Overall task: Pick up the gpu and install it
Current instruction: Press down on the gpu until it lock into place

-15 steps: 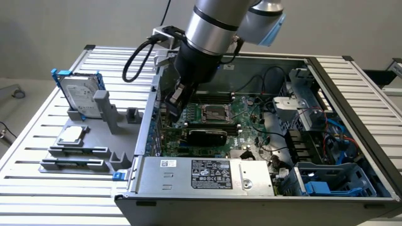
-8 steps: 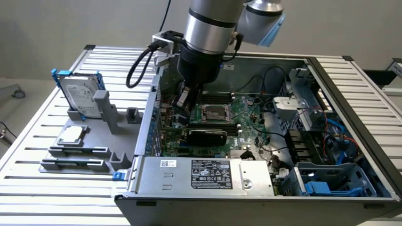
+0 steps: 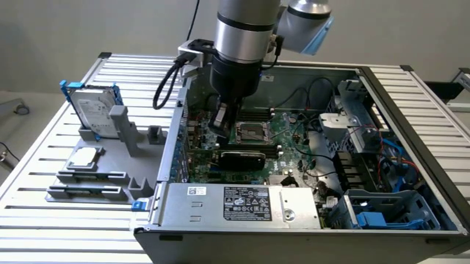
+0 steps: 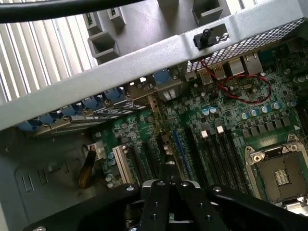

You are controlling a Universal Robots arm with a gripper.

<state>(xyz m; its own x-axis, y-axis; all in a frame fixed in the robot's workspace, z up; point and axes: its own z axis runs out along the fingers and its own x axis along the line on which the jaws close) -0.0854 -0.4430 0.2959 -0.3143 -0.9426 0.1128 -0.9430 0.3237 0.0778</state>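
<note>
The gpu (image 3: 242,159) is standing on edge, black cooler to the side, on the motherboard (image 3: 290,137) inside the open computer case (image 3: 382,88). The end effector (image 3: 219,127) is hanging just above it, fingers pressed together, gripping nothing. A hard drive (image 3: 96,113) is standing on the tabletop (image 3: 44,165).

The motherboard (image 3: 290,146) is showing deep green inside the grey metal computer case (image 3: 382,91), and just beside its silver processor socket (image 3: 250,132) the gpu (image 3: 242,159) is presenting a black cooler face. Also inside the case, a thin red wire (image 4: 243,89) is looping over the green board, blue drive brackets (image 3: 382,217) are glowing in one corner, and the power supply (image 3: 242,206) is wearing a black-and-white label. Outside the case, a silver hard drive (image 3: 96,113) with a blue frame is standing in a grey holder (image 3: 125,137) on the striped silver-slatted table (image 3: 44,159), while the black gripper (image 4: 168,175) is hanging below the silver arm (image 3: 246,27).
</note>
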